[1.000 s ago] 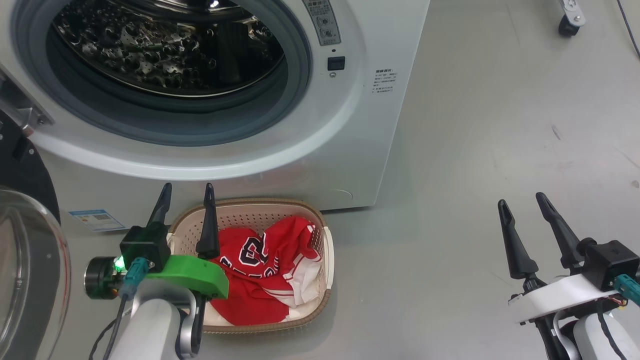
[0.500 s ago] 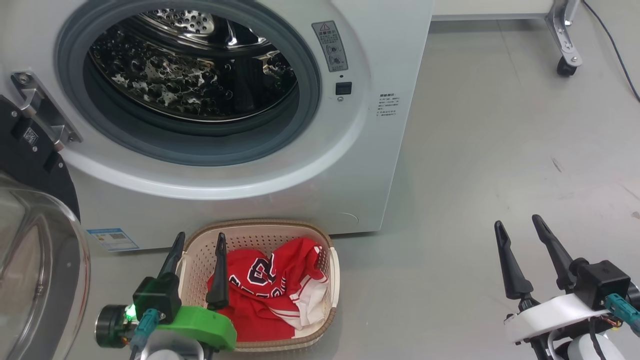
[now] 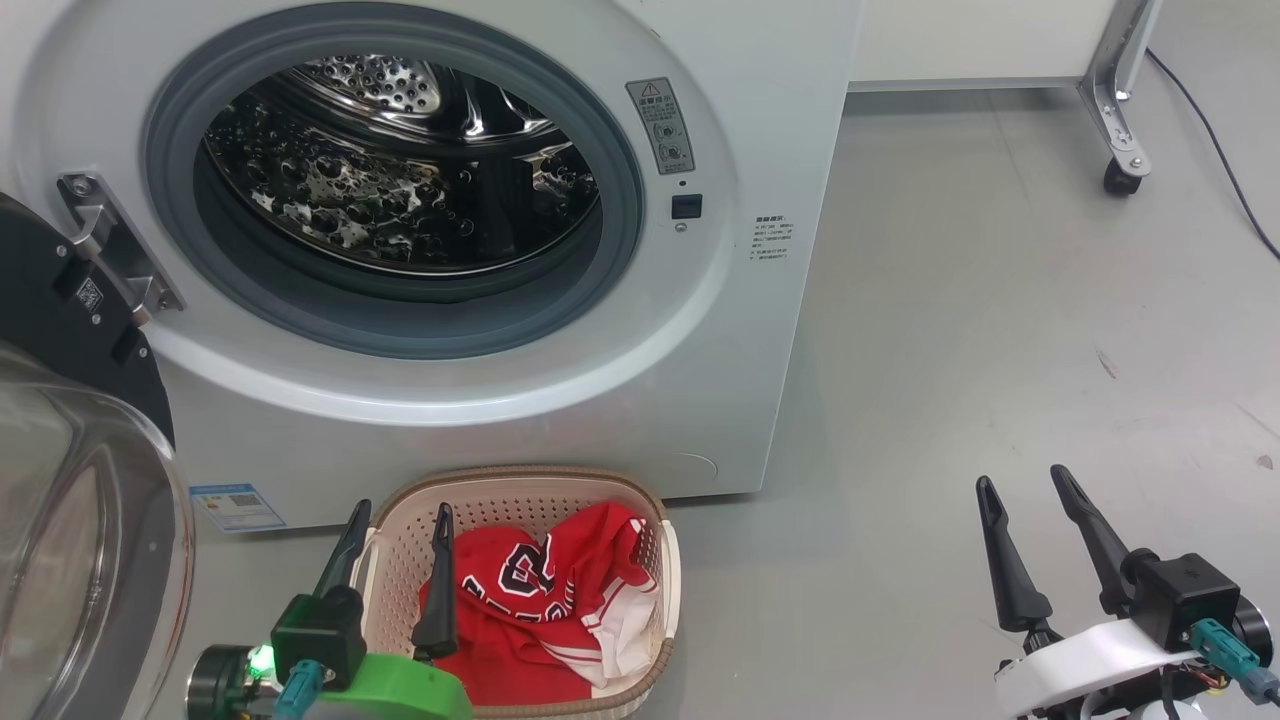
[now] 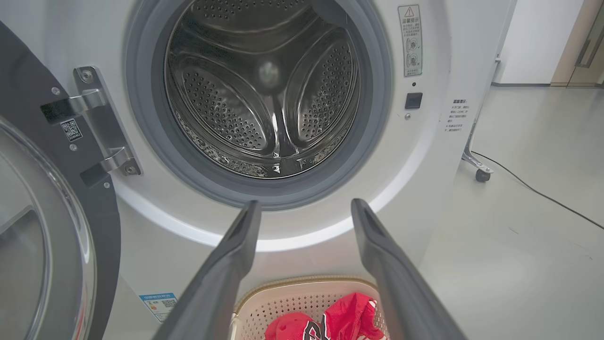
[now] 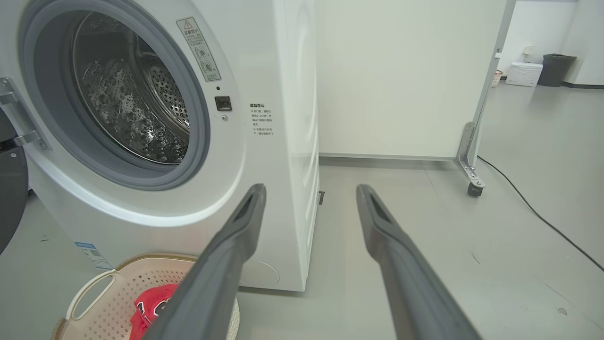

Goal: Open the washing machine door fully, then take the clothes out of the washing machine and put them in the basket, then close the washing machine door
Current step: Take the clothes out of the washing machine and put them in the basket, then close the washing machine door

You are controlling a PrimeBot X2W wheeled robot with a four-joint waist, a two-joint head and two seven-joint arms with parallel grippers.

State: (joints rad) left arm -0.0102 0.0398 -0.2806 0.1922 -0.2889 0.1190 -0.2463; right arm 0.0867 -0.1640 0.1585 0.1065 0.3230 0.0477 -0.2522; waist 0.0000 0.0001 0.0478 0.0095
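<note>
Here the washing machine door (image 3: 60, 520) stands open left of the washing machine (image 3: 740, 330); the clothes (image 3: 530, 600) lie in the basket (image 3: 520, 480) just before it. The left gripper (image 3: 401, 512), jaws apart, hovers at the basket's left rim; the right gripper (image 3: 1022, 478), jaws apart, hangs well aside.

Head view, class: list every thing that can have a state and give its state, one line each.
washing machine door: swung open, to the left.
washing machine: opening uncovered, drum empty.
clothes: crumpled in the basket.
basket: upright, holding the clothes.
left claw: open, holding nothing.
right claw: open, holding nothing.
</note>
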